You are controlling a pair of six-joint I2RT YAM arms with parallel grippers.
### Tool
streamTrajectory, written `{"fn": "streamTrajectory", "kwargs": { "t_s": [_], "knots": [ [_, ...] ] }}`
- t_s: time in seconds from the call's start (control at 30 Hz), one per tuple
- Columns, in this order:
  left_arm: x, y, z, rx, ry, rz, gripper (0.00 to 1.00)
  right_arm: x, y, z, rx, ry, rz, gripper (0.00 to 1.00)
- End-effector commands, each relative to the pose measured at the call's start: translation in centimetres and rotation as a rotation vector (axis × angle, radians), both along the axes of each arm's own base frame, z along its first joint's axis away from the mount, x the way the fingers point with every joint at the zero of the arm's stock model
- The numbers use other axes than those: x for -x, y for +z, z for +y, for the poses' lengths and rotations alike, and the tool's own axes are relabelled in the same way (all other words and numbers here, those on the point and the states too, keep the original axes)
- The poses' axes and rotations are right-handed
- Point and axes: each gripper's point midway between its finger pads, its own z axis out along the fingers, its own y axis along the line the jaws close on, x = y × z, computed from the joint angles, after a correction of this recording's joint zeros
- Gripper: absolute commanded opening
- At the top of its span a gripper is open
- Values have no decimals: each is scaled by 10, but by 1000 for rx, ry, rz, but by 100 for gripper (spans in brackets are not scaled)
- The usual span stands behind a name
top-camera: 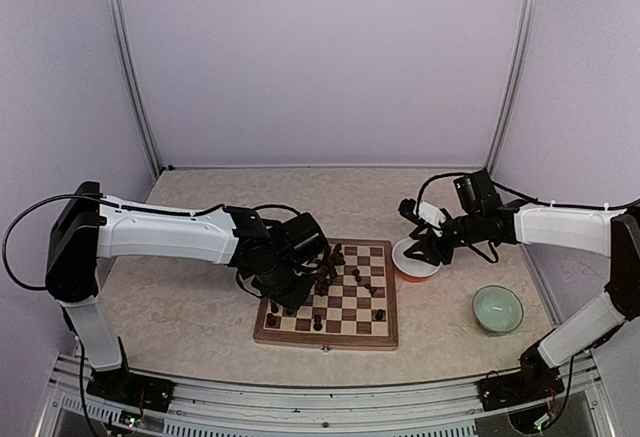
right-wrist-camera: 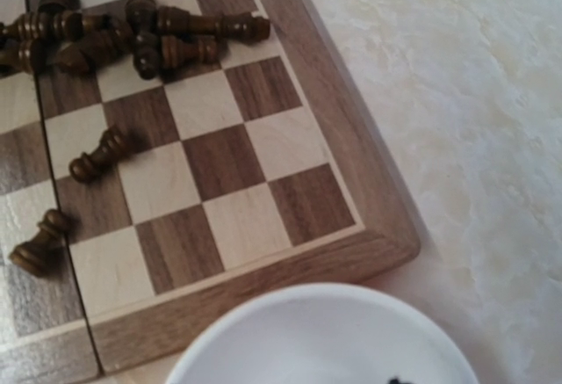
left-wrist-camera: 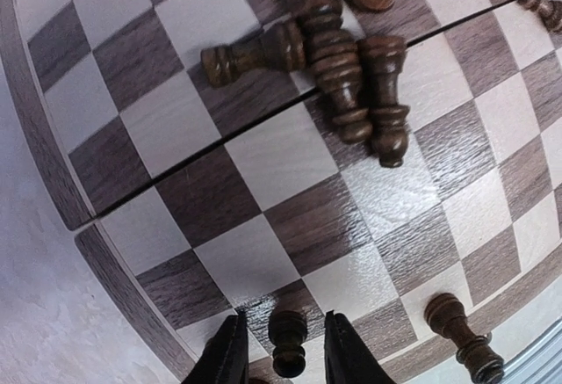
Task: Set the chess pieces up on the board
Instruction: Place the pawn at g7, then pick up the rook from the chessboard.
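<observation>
Left wrist cam: left gripper (left-wrist-camera: 284,321) had its jaws slightly apart around an upright pawn (left-wrist-camera: 288,347) at the board (left-wrist-camera: 263,155) near-left edge, likely releasing it; right gripper (top-camera: 428,247): couldn't tell.

The board (top-camera: 340,340) lies flat on the worktop (top-camera: 190,257), midway between its left and right edges and closer to the near edge than the far one. A heap of chess pieces (top-camera: 333,265) lies toppled on the board's far half, left of its middle, with a few strays lying to the heap's right. Single pieces stand along the board's near rows. The left tool (top-camera: 283,302) hangs over the board's near left corner, with one pawn (left-wrist-camera: 288,342) upright between its fingers and clear of both. A bowl (top-camera: 415,262) sits just off the board's far right corner, under the right tool (top-camera: 428,249). A second bowl (top-camera: 497,309) sits well right of the board, near the worktop's right edge.
</observation>
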Motion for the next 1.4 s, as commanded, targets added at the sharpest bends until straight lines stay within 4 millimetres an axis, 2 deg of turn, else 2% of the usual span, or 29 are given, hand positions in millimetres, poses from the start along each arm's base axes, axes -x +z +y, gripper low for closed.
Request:
{"fn": "streamTrajectory", "kwargs": {
  "t_s": [0.0, 0.1, 0.17, 0.3, 0.43, 0.53, 0.67, 0.8, 0.9, 0.93, 1.1, 1.37],
  "knots": [
    [-21, 36, -19, 54, 0, -118, 38, -2, 8, 8, -10, 17, -6, 52],
    [-35, 60, -26, 100, 10, -199, 47, -1, 10, 9, -14, 20, -3, 51],
    [-44, 67, -30, 152, -9, -224, 51, 1, 12, 10, -21, 31, 2, 51],
    [-62, 57, -22, 245, 15, -172, 49, 8, 19, 17, -35, 68, 9, 50],
    [-72, 57, -12, 265, 65, -192, 49, 17, 49, 43, -88, 134, 3, 46],
    [-82, 68, 2, 269, 125, -243, 51, 21, 60, 72, -84, 179, 8, 42],
    [-89, 87, 21, 323, 200, -310, 54, 19, 37, 113, -9, 226, 95, 33],
    [-86, 121, 39, 456, 277, -383, 60, 16, 19, 147, 40, 257, 160, 28],
    [-80, 127, 53, 501, 317, -394, 62, 16, 9, 168, 76, 277, 207, 28],
    [-77, 131, 56, 521, 323, -398, 63, 17, 4, 172, 92, 279, 223, 28],
    [-70, 130, 67, 532, 343, -400, 63, 14, -17, 188, 161, 279, 266, 31],
    [-68, 123, 68, 522, 338, -388, 64, 21, -34, 205, 223, 300, 317, 34]
  ]
}}
